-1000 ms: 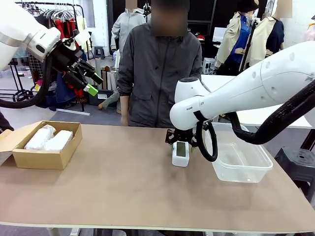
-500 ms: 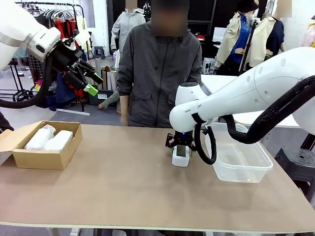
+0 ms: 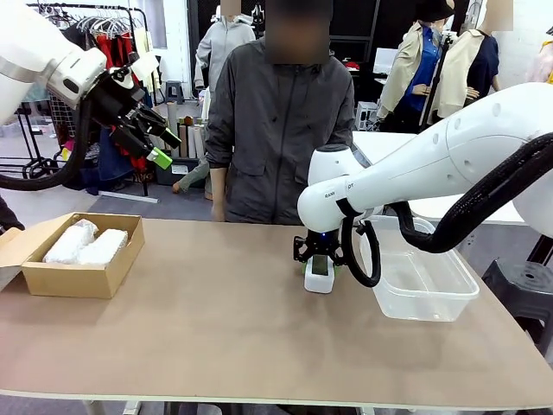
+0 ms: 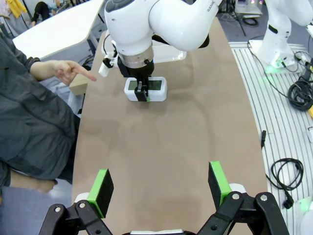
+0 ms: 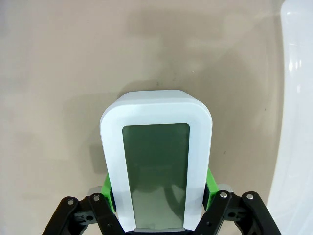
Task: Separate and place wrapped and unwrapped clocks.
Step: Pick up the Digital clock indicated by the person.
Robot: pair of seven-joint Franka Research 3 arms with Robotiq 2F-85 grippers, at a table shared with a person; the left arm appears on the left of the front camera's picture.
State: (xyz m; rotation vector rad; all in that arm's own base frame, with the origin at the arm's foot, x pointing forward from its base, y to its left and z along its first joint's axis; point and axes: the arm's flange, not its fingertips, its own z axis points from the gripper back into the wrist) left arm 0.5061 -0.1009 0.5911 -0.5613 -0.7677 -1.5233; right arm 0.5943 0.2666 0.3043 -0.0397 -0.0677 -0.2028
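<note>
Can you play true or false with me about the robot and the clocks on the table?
1. The right gripper is shut on the bare clock. True.
2. The two wrapped bundles lie in the clear plastic bin. False: they lie in the cardboard box.
3. The left gripper is open and up in the air. True.
4. The bare clock is inside the clear bin. False: it sits on the table beside the bin.

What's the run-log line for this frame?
right gripper: shut on bare clock, on table | left gripper: open, raised | wrapped clocks: in cardboard box | clear bin: beside clock
</note>
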